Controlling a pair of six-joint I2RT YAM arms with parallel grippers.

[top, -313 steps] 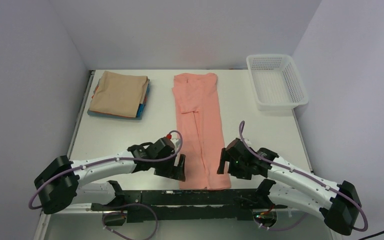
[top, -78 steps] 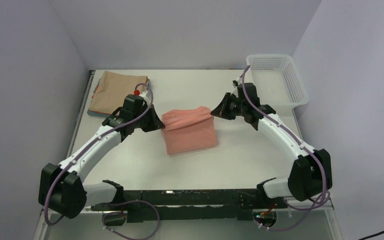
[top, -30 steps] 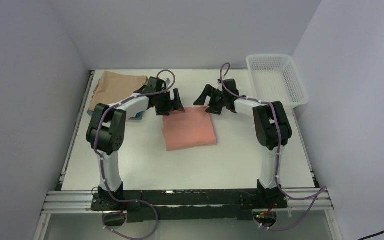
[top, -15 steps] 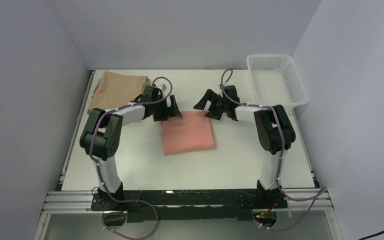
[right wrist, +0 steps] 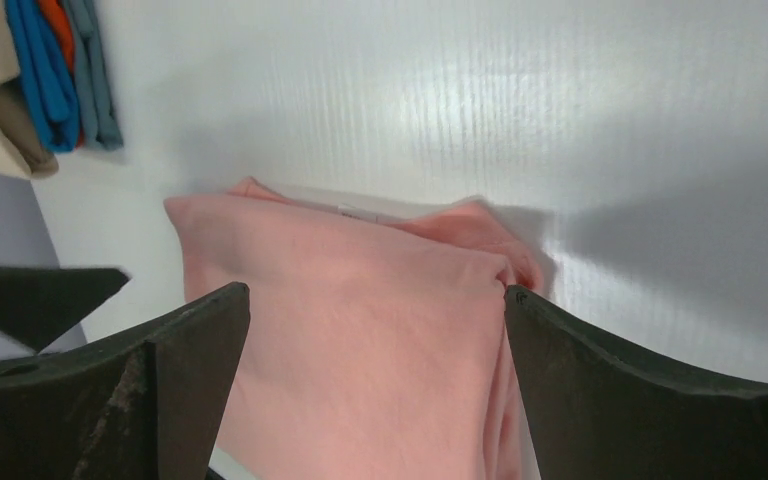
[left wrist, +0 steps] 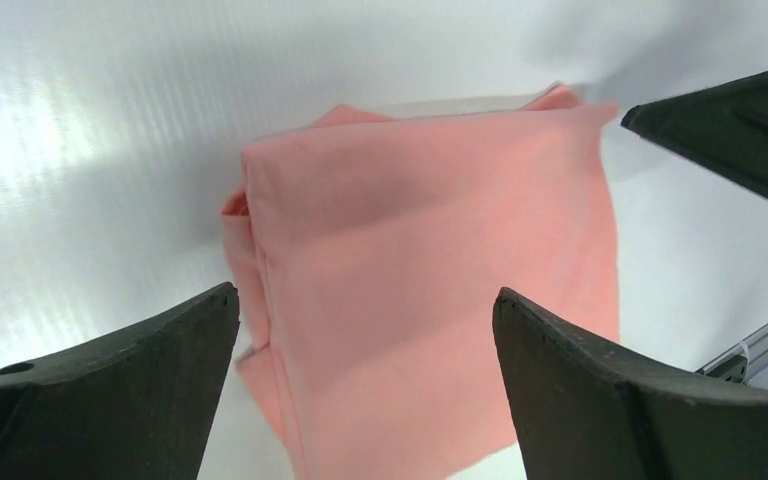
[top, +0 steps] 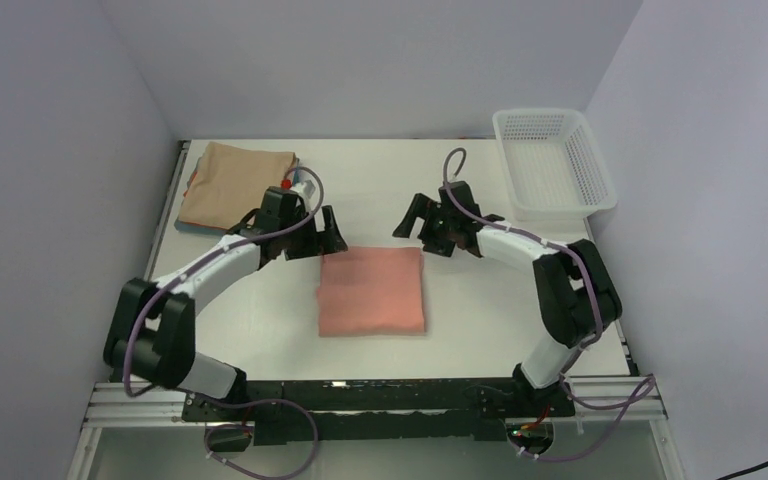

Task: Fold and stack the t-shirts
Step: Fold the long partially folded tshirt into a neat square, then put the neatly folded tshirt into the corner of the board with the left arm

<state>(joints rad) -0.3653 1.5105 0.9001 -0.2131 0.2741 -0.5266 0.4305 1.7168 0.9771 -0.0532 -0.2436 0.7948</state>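
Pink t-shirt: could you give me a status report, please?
Left gripper open, right gripper open. Pink t-shirt folded flat, ungripped. Nothing on it; stack far left.

The pink shirt (top: 371, 292) is soft matt cloth, the white table (top: 260, 310) looks like faintly shiny ribbed plastic, and the basket (top: 560, 210) is white plastic mesh.

Robotics lab test cell: plain pale walls (top: 60, 120) box in a white table (top: 260, 345). Cabled left arm (top: 210, 268) and right arm (top: 505, 243) are bolted to a metal frame (top: 380, 395).
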